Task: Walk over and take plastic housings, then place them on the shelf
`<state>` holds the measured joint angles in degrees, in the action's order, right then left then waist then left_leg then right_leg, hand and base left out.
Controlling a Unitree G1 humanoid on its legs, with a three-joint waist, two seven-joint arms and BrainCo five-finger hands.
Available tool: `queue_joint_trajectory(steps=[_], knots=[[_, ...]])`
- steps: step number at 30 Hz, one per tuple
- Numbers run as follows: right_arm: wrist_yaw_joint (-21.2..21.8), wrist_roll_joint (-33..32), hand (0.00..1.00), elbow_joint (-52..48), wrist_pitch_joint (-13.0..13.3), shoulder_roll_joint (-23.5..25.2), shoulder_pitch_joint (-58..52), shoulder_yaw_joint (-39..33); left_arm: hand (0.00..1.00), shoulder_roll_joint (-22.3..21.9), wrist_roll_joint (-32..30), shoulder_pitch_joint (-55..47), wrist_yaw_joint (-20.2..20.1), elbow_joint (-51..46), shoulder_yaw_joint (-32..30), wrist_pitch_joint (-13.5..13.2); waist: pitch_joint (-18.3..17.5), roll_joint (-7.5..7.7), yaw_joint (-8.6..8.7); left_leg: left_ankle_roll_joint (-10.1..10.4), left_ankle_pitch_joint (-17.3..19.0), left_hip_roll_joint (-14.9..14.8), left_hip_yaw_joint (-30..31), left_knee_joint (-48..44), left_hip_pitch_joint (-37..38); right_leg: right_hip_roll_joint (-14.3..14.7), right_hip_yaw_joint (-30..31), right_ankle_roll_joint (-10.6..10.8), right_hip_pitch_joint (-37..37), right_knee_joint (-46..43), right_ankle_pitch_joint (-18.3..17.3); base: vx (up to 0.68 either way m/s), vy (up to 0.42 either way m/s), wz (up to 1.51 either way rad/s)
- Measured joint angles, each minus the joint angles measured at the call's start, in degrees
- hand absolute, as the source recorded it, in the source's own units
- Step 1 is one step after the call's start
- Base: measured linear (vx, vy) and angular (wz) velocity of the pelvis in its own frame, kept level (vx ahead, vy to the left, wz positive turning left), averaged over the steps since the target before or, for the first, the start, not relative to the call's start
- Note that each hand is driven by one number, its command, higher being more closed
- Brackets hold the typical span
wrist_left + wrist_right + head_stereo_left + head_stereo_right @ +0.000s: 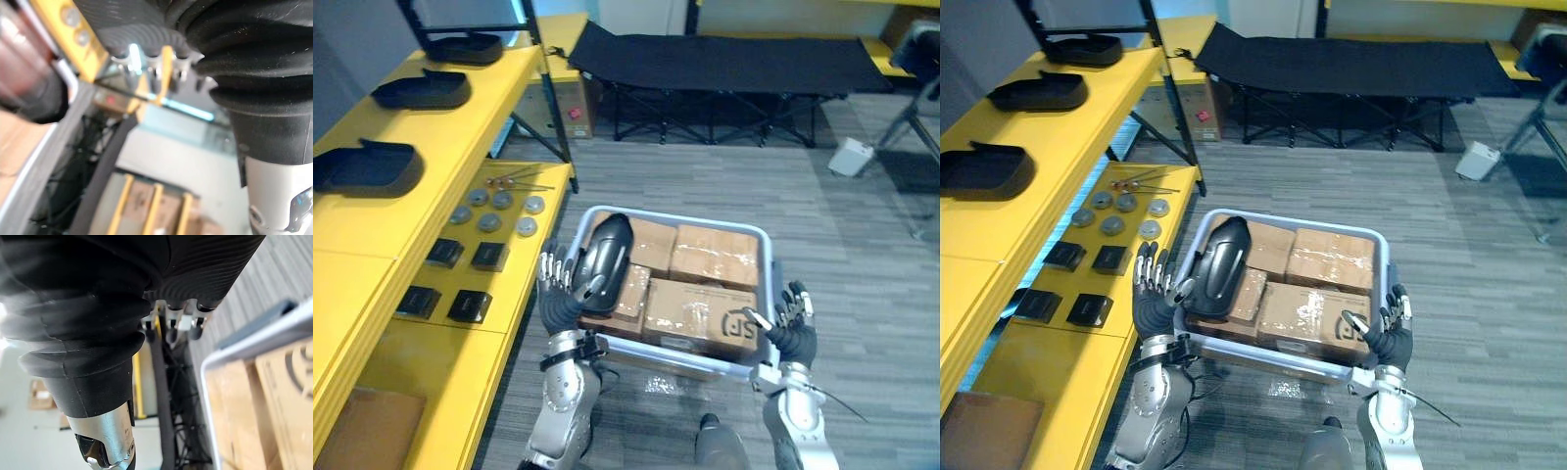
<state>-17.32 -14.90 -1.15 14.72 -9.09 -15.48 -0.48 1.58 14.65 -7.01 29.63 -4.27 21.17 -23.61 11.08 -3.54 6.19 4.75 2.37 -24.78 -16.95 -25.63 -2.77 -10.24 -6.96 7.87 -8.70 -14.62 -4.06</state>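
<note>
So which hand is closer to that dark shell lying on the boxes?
Left. The left hand is right beside the dark housing, at the crate's left side; the right hand is at its right corner, past the boxes.

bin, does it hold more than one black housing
No, a single black housing lies on top of the cardboard boxes at the left of the bin.

The yellow shelf (460,122) carries three black plastic housings (364,168) in a row on its upper level. Its lower level holds round metal discs (489,222), thin rods (516,180), small black square parts (470,306) and a brown board (362,431). The grey floor (862,264) carries a light-rimmed crate (675,212) and a black cot (724,64).
</note>
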Motion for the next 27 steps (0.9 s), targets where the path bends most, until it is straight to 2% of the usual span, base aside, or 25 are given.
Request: queue_joint_trajectory(steps=[1,2,3,4,5,6,7,8,10,12,14,17,18,20,22,24,27], knots=[[0.1,0.0,0.0,0.2,0.0,-0.2,0.1,-0.2,0.0,0.0,0.1,0.0,0.0,0.2,0.0,0.1,0.1,-0.19,-0.1,0.7,1.2,0.5,0.7,-0.3,-0.3,-0.2,0.2,-0.3,0.1,0.5,0.1,-0.08,-0.016,-0.24],[0.5,0.0,0.0,1.6,0.0,-1.2,1.0,-0.6,0.0,0.2,0.3,-0.4,0.1,0.4,-0.3,0.2,0.5,-0.83,-0.88,1.8,5.6,2.9,2.9,-0.4,-0.6,0.2,0.7,-0.6,0.7,2.3,1.0,-0.07,0.072,-0.32],[1.3,0.0,0.0,3.0,0.0,-1.6,1.9,-0.4,0.0,0.3,0.7,-0.9,-0.2,0.4,-0.5,0.1,0.5,-1.01,-1.05,1.6,7.7,5.0,3.9,0.6,-1.5,0.4,0.9,-0.7,0.8,3.2,1.7,-0.08,0.13,-0.25],[1.5,0.0,0.0,4.7,-0.1,-1.2,2.8,-0.2,0.0,0.4,0.7,-1.6,-1.2,0.4,-1.0,0.1,0.6,-0.95,-1.34,0.4,9.6,6.8,4.2,2.7,-1.7,0.3,0.5,-0.1,0.9,4.2,2.6,-0.04,0.102,-0.01],[1.5,0.0,0.0,5.8,-0.1,-1.0,3.6,0.1,0.0,0.4,0.7,-1.9,-2.0,0.4,-1.2,0.2,0.8,-0.61,-1.59,1.2,10.0,8.3,5.7,5.9,-0.8,-0.2,0.3,1.0,0.6,4.9,3.9,-0.02,0.129,0.21],[1.1,0.0,0.0,8.3,-0.1,-1.1,5.6,0.6,0.0,0.3,0.4,-1.7,-3.7,0.3,-1.1,0.3,1.2,-0.35,-1.88,3.6,9.4,10.1,6.3,9.1,-0.3,-1.1,-0.3,1.9,0.6,6.9,6.2,-0.01,0.098,0.16],[0.9,0.0,0.0,10.2,-0.2,-1.0,6.9,0.8,0.0,0.3,0.0,-1.4,-4.3,0.2,-0.8,0.3,1.7,0.35,-2.39,4.3,9.0,11.0,6.5,9.8,-0.3,-1.8,-0.5,2.2,0.7,8.2,7.6,-0.05,0.161,0.06],[0.7,0.2,0.0,14.6,-0.6,-0.8,10.0,2.3,0.0,1.0,-0.1,-1.3,-5.7,-0.1,-0.5,0.4,2.6,1.38,-3.77,4.5,8.9,12.5,6.5,10.1,-0.4,-3.1,-0.8,2.4,1.1,10.2,9.4,-0.07,0.155,-0.04],[-0.6,0.6,0.0,19.7,-1.5,-0.6,13.8,4.7,0.0,3.0,-0.6,-1.3,-8.0,-0.1,0.7,1.1,3.4,1.73,-4.9,4.4,8.9,13.9,7.1,8.5,-0.9,-4.6,-2.4,2.7,2.6,11.5,10.9,-0.08,0.174,0.13],[-0.6,0.6,0.0,25.2,-2.1,-0.8,19.2,6.4,0.0,4.3,-1.8,-1.7,-10.1,-1.5,2.0,1.2,4.2,1.13,-6.09,4.2,11.2,13.8,7.7,4.9,-2.6,-4.7,-4.0,2.6,3.0,11.6,11.3,-0.09,0.135,0.14],[-1.6,0.7,0.0,31.0,-2.2,-1.5,27.1,6.7,0.0,5.1,-3.1,-0.4,-11.5,-2.7,4.4,1.4,6.0,-0.15,-7.32,4.0,13.8,13.5,8.9,0.5,-5.7,-4.6,-4.3,2.8,2.8,12.6,12.8,-0.13,0.121,0.04],[-3.1,1.3,0.0,34.6,-2.8,-2.1,35.6,6.9,0.0,5.5,-5.0,1.8,-11.3,-2.7,5.6,2.6,9.0,-0.38,-8.54,3.6,15.4,13.5,10.2,-4.0,-9.2,-4.6,-5.3,2.3,2.8,14.5,14.4,-0.17,0.103,0.05],[-3.7,1.3,0.0,35.2,-3.1,-2.2,37.2,6.9,0.0,5.7,-4.9,2.4,-11.2,-2.7,5.6,2.6,9.7,-0.28,-8.72,3.6,15.4,13.5,10.7,-4.7,-10.0,-4.6,-5.8,2.1,2.7,14.7,14.6,-0.15,0.05,0.26],[-6.8,1.3,0.0,38.5,-4.5,-2.3,43.0,6.7,0.0,7.1,-4.9,4.2,-11.2,-2.7,6.4,3.0,11.6,0.13,-10.31,3.6,15.1,13.8,12.2,-5.5,-12.1,-4.6,-7.2,1.6,2.4,15.5,15.5,-0.11,0.022,0.27],[-9.1,1.4,0.0,40.0,-4.6,-2.4,45.5,6.6,0.0,7.5,-4.8,4.2,-11.0,-2.7,6.5,3.2,11.8,-0.1,-11.43,3.6,15.0,13.9,13.0,-6.0,-13.4,-4.6,-7.5,2.3,2.0,15.7,16.1,-0.04,0.017,0.2],[-13.9,2.3,0.0,41.7,-4.6,-2.4,50.0,5.9,0.0,7.1,-4.2,4.1,-10.6,-2.6,6.7,3.7,12.3,-0.53,-12.71,3.5,14.4,14.2,14.2,-6.0,-14.9,-4.7,-9.0,2.7,1.7,15.9,16.5,0.01,0.021,0.28],[-17.0,2.3,0.0,43.5,-4.5,-2.6,53.9,4.3,0.0,6.8,-3.7,3.7,-10.6,-2.4,7.6,4.5,12.5,-0.8,-13.44,3.5,14.0,14.3,14.8,-5.9,-15.3,-4.7,-10.2,2.8,1.9,16.2,16.5,0.04,0.017,0.14]])
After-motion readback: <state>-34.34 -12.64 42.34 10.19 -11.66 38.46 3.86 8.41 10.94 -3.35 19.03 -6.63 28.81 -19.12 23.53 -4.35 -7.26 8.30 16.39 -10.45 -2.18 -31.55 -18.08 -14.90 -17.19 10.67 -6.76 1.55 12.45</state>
